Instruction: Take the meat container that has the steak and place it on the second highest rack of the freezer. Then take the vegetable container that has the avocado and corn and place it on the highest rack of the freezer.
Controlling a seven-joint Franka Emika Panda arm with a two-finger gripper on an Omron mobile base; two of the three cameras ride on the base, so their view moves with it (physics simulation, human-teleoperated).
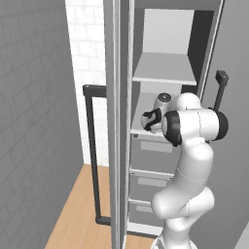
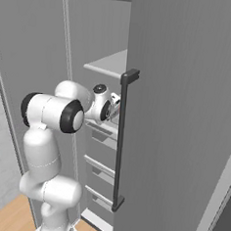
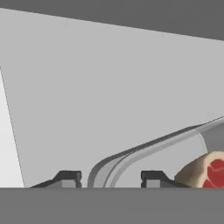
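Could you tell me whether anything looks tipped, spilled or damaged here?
Nothing stands out. The gripper straddles the meat container's rim inside the freezer, the steak lies in the container, and both pale shelves sit level.

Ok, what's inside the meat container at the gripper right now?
The hand view shows the steak, red with a tan fat edge, inside the meat container whose rim passes between the gripper fingertips. The rest of the container is out of frame.
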